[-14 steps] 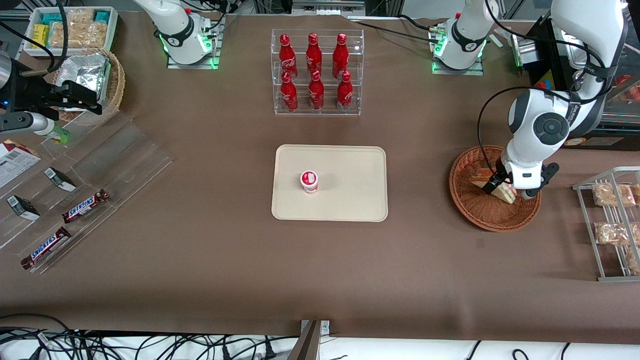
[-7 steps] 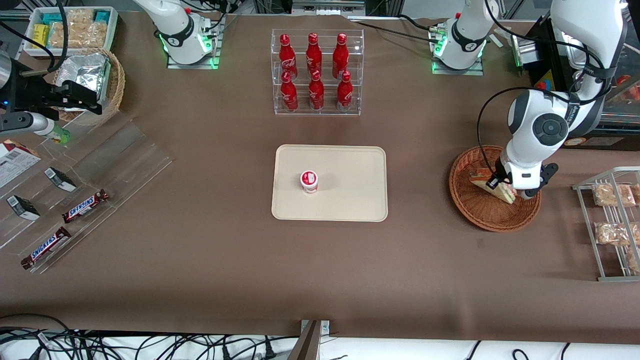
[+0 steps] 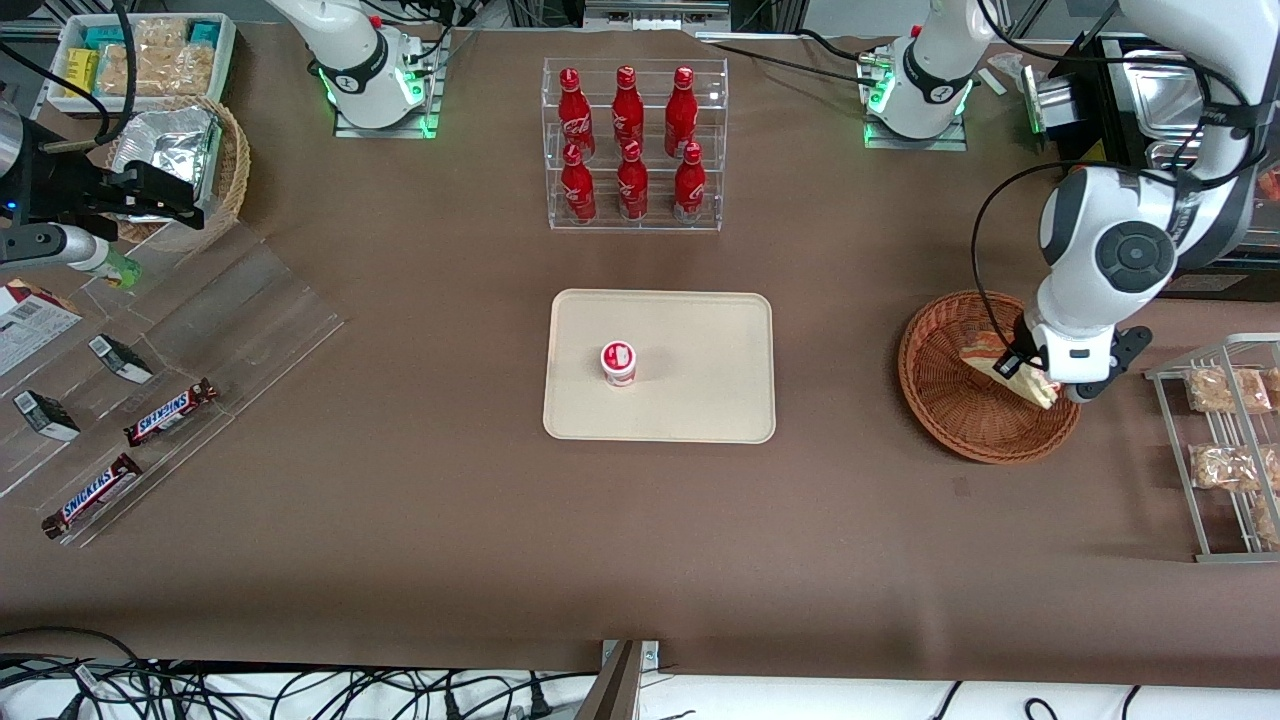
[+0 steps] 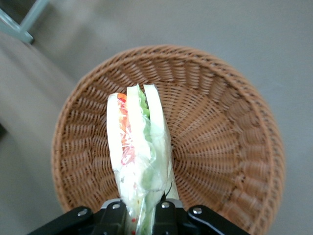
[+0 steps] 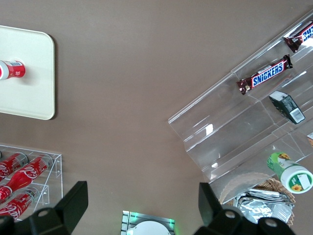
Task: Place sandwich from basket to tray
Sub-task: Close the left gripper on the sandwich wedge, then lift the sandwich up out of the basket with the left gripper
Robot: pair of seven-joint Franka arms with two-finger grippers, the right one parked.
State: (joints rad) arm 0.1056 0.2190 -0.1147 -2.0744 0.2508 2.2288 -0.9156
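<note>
1. The left arm's two-finger gripper (image 3: 1028, 380) hangs over the round, reddish-brown woven wicker basket (image 3: 945, 400), above the part of its rim toward the working arm's end of the table.
2. The gripper (image 4: 142, 215) is pinching the clear-wrapped triangular sandwich (image 4: 138, 159) of white bread with green, red and pink filling; its fingers press against the wrapped wedge at one end.
3. In the wrist view the sandwich hangs clear above the woven floor of the basket (image 4: 220, 147), with the filling layers edge-on to the camera (whether any corner touches the weave cannot be told).
4. In the front view the sandwich (image 3: 1000, 365) shows partly under the wrist, over the basket's inner wall.
5. The flat beige-cream rectangular tray (image 3: 700, 400) with rounded corners lies at the middle of the brown table, well apart from the basket, toward the parked arm's end.
6. A small white cup with a red label (image 3: 618, 363) stands on the tray; taking the tray's centre as the dial in the front view, the cup sits at about 9 o'clock.
7. From the tray's centre, the clear acrylic rack of red bottles (image 3: 632, 145) stands at about 12 o'clock, farther from the front camera.
8. A grey wire rack holding crumbly tan snack packets (image 3: 1225, 440) stands near the basket, at the working arm's end of the table.
</note>
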